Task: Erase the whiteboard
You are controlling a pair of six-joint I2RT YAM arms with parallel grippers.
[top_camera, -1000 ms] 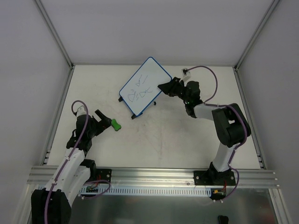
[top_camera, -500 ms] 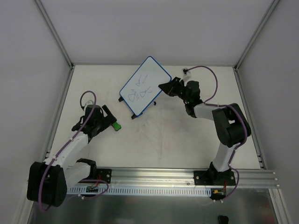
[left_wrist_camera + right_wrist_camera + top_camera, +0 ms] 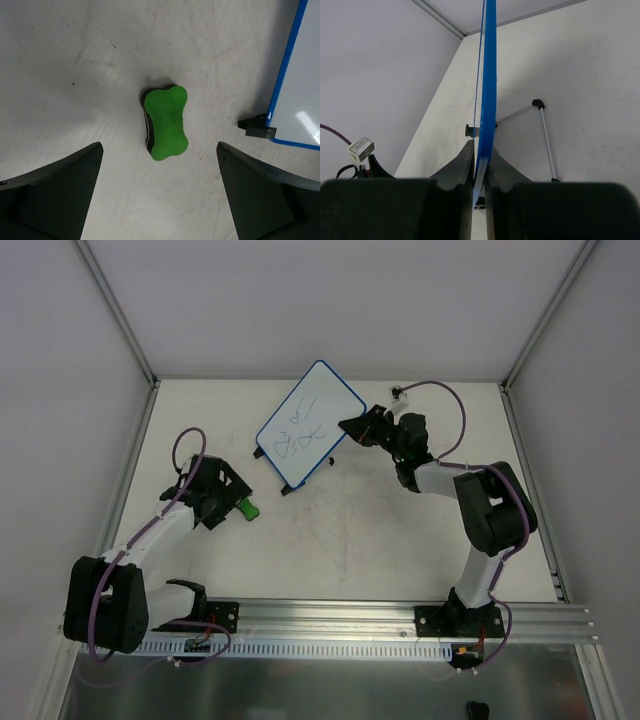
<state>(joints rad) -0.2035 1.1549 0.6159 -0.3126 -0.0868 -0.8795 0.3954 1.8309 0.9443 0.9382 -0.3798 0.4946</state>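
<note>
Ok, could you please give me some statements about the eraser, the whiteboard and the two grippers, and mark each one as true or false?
1. The right gripper is shut on the blue edge of the whiteboard. True.
2. The left gripper is holding the green eraser. False: its jaws stand wide open on either side of the eraser and do not touch it.
3. The whiteboard is wiped clean. False: dark marker drawings show on its white face.
4. The green eraser lies on the table, apart from the whiteboard. True.
</note>
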